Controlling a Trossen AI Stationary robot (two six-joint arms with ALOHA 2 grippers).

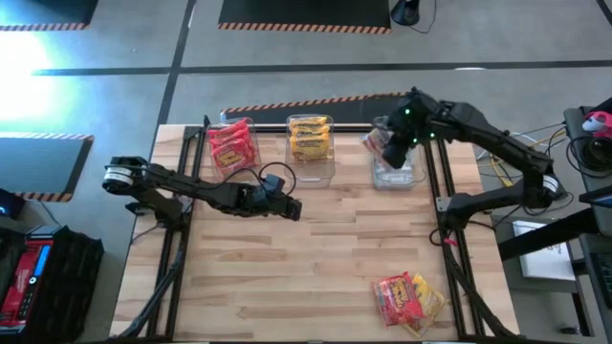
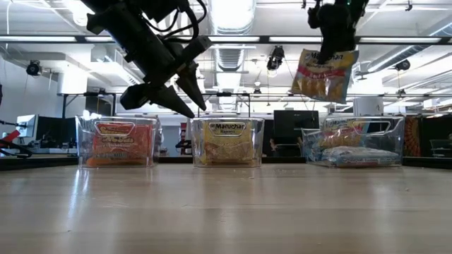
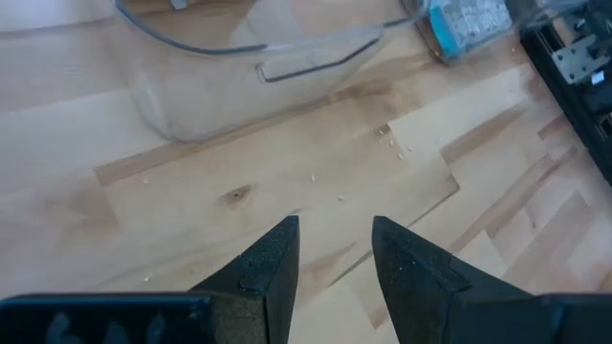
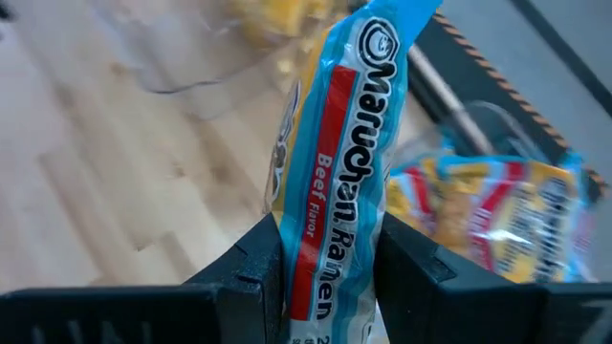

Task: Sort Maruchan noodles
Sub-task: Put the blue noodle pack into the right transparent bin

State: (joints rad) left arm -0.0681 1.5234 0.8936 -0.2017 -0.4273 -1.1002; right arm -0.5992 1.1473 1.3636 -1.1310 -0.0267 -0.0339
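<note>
Nearest, two loose ramen packets (image 1: 408, 301) lie at the table's front, my left gripper (image 1: 290, 207) hovers narrowly parted and empty midway, and farthest my right gripper (image 1: 395, 145) pinches a Beef Maruchan packet (image 4: 330, 172) above the right-hand clear bin (image 1: 397, 175).

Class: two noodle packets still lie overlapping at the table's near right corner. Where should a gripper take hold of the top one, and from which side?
A judgement: come straight down on the packets and pinch a free edge of the top one, fingers straddling the crimped seam. They lie flat and overlap, so a side approach would likely push both. The right gripper already holds a packet by its edge like this.
</note>
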